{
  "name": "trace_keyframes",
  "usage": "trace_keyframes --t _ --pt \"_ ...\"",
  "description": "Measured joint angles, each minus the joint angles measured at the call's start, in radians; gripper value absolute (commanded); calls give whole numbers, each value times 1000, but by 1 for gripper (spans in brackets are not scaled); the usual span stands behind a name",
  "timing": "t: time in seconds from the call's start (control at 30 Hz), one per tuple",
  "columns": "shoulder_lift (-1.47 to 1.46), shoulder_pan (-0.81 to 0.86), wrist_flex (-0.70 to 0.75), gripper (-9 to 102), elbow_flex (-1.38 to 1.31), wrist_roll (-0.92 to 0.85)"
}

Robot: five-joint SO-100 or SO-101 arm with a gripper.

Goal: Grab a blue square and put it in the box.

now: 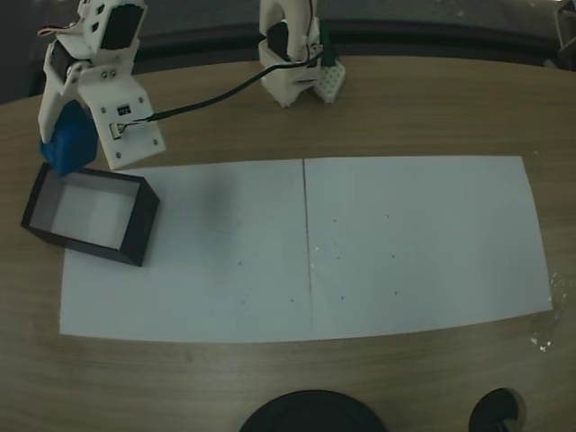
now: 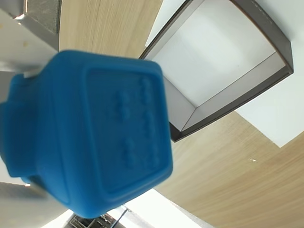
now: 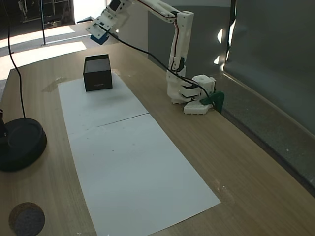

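Observation:
The blue square is a bright blue cube held in the air by my gripper, which is shut on it. In a fixed view it hangs just past the far left corner of the box, a shallow black-walled box with a white inside. In the wrist view the blue square looms large at the left, pinched between pale fingers. Up and to the right of it lies the box, with nothing inside. Seen from the side, the blue square and gripper sit high above and behind the box.
Two white paper sheets cover the middle of the wooden table; the box stands on their left end. The arm's base is at the far edge, with a black cable running to the wrist. A round black object sits at the near edge.

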Motion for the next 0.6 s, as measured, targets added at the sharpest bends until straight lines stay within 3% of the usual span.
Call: trace_keyframes --t 0.37,0.6 --pt "-345 25 -81 11 0 0" --pt "-423 2 -81 37 0 8"
